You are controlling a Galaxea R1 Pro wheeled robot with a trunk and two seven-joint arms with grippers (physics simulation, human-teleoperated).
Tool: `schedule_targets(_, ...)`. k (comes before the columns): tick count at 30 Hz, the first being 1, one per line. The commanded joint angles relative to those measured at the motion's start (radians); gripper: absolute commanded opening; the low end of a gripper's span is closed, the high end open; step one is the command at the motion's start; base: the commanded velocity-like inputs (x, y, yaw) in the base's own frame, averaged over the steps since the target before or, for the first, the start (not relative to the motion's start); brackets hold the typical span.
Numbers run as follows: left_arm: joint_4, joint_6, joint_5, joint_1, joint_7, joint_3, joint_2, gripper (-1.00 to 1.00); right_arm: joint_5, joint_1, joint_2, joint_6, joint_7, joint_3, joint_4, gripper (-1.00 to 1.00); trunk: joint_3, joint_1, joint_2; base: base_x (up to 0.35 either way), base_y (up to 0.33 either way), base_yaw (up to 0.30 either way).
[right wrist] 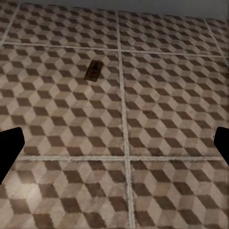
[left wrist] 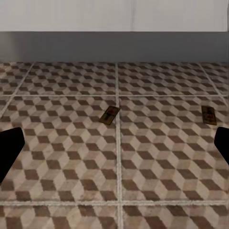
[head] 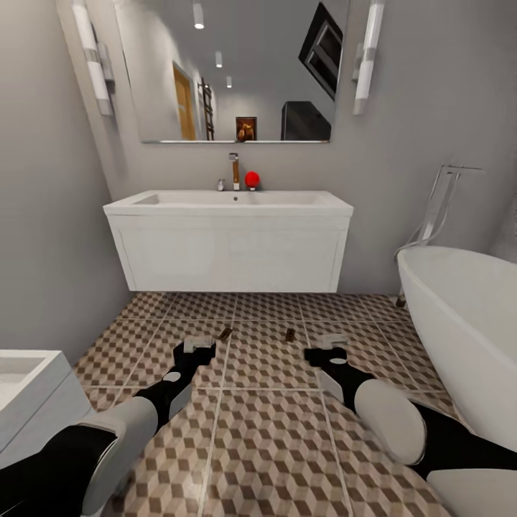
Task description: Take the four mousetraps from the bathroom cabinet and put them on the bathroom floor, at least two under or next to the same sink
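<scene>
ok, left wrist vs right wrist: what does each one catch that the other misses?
Left wrist alone: two mousetraps on the tiles, the left mousetrap and the right mousetrap, plus the white sink unit along the far edge with shadow beneath. Right wrist alone: one mousetrap, seen from a steeper angle; I cannot tell which of the two it is. Both share the cube-patterned floor with pale grout lines and dark fingertips of an open, empty hand at the frame edges.

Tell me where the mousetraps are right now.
Head view: two mousetraps lie on the bathroom floor before the bathroom sink, one beyond the left gripper, the other farther right.
</scene>
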Motion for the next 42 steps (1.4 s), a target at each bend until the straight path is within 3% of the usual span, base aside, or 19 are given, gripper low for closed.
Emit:
schedule_targets(1, 0.001, -0.004, 0.01, -0.001, 0.003, -0.009, 0.0, 1.0, 0.01, 0.002, -0.005, -0.006, -0.001, -0.008, 0.003, 1.0, 0.003, -0.001, 0.0, 0.0, 0.0, 0.0)
schedule_targets(18, 0.001, -0.003, 0.008, -0.001, 0.003, -0.009, 0.0, 1.0, 0.012, 0.068, -0.056, -0.042, 0.111, -0.009, 0.003, 1.0, 0.069, -0.008, 0.004, 0.0, 0.0, 0.0)
schedule_targets(36, 0.001, -0.004, 0.008, -0.001, 0.003, -0.009, 0.0, 1.0, 0.012, 0.073, -0.062, -0.044, 0.118, -0.009, 0.003, 1.0, 0.138, -0.016, 0.008, 0.0, 0.0, 0.0)
schedule_targets(42, 0.001, -0.005, 0.008, -0.001, 0.003, -0.009, 0.0, 1.0, 0.013, 0.073, -0.063, -0.045, 0.118, -0.009, 0.003, 1.0, 0.157, -0.039, 0.05, 0.0, 0.0, 0.0)
